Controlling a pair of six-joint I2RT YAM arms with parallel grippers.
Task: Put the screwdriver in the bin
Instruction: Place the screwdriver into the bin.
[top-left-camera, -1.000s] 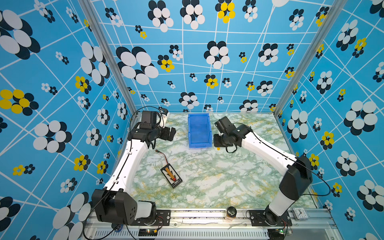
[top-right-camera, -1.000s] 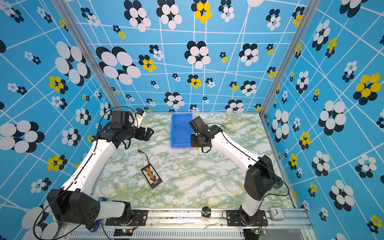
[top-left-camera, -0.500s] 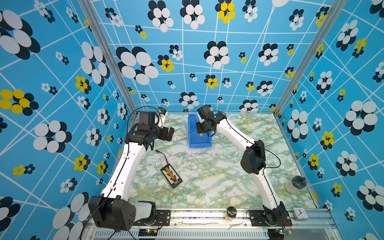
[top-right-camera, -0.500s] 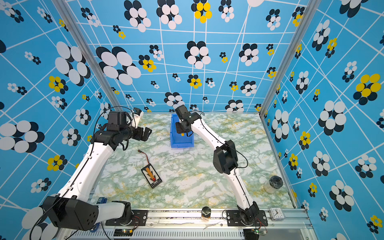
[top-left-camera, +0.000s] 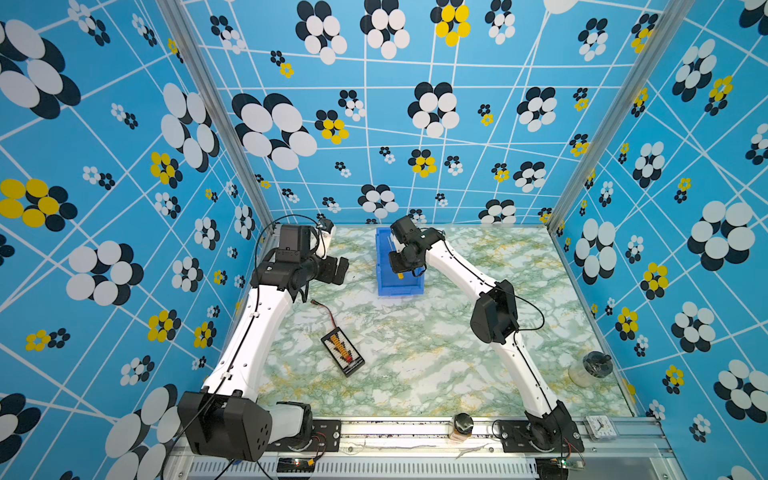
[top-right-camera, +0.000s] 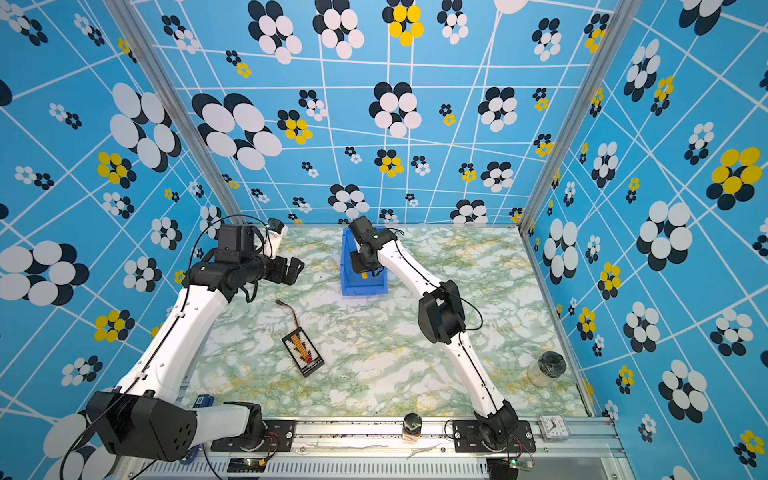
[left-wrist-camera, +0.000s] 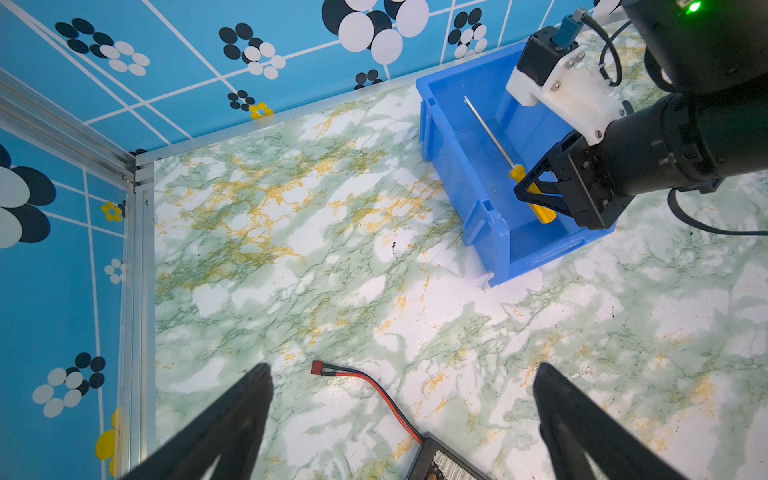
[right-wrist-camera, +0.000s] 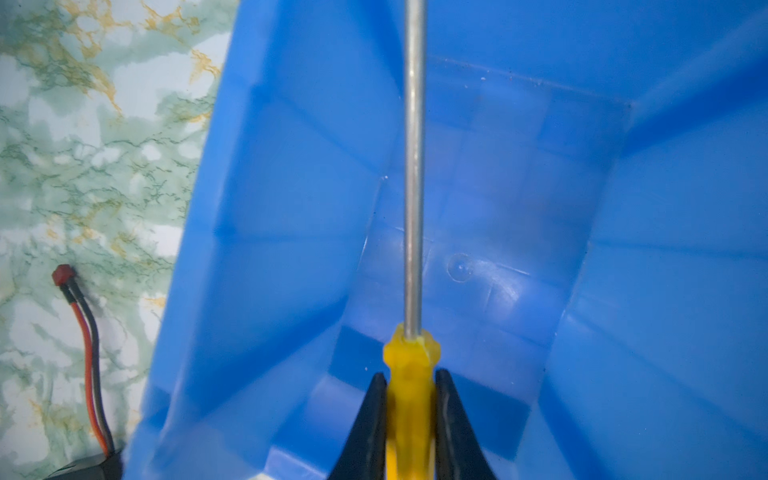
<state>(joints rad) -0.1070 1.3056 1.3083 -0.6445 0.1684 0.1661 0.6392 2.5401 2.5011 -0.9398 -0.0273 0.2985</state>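
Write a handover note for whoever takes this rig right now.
The right claw is shut on the screwdriver at its yellow handle.
The left claw is open and empty, above the table, apart from the bin.
The screwdriver is held over the bin's opening, shaft toward the back wall, not released.
Done: pickup and positioning over the bin.
Left: open the right claw so it drops in, then pull clear.
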